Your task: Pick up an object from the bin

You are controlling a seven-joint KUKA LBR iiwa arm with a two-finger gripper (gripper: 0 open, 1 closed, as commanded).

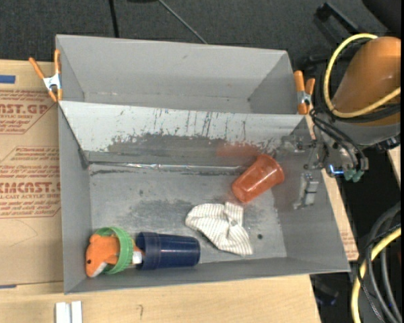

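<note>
The arm has a big round orange cover [369, 73] on its wrist. A thin yellow cable [330, 69] loops around it, and black cables [330, 130] run under it. The gripper [308, 190] is thin grey metal. Beside it are a small blue spot [332, 170] and a tiny green bit [354, 175].

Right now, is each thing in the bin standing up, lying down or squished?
Orange plastic cup: lying on its side.
White striped cloth: crumpled, beside the cup.
Dark blue plastic tube: lying on its side.
Orange and green soft toy: lying against the tube.
Gripper: right of the cup, apart from it.
</note>
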